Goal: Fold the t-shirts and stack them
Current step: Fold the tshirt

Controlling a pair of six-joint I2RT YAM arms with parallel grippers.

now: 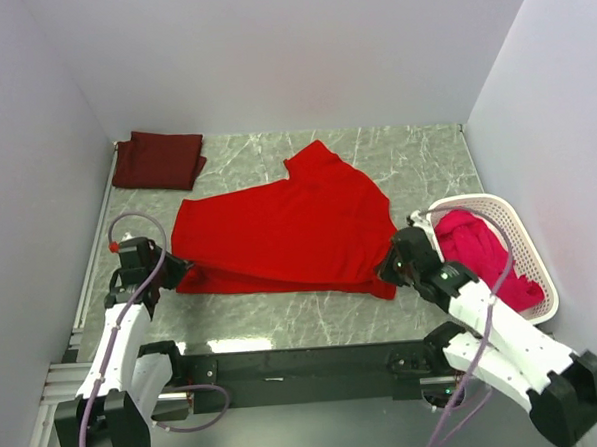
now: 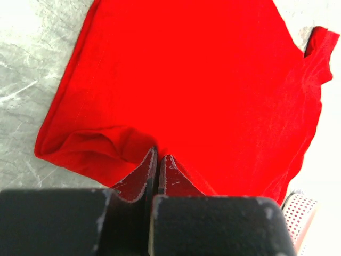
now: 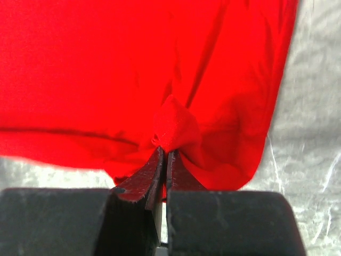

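A bright red t-shirt [image 1: 284,229] lies spread across the middle of the table, its near part doubled over. My left gripper [image 1: 173,270] is shut on the shirt's near left corner; in the left wrist view the fingertips [image 2: 159,157] pinch the red cloth [image 2: 202,80]. My right gripper [image 1: 393,264] is shut on the shirt's near right corner; in the right wrist view a bunched peak of red cloth [image 3: 173,125] rises from between the shut fingers [image 3: 164,160]. A folded dark maroon t-shirt [image 1: 158,159] lies at the far left. A pinkish-red t-shirt [image 1: 485,254] lies in the basket.
A white perforated basket [image 1: 525,237] stands at the right edge, close behind my right arm; its rim shows in the left wrist view [image 2: 306,210]. Grey walls enclose the marbled table [image 1: 415,157] on three sides.
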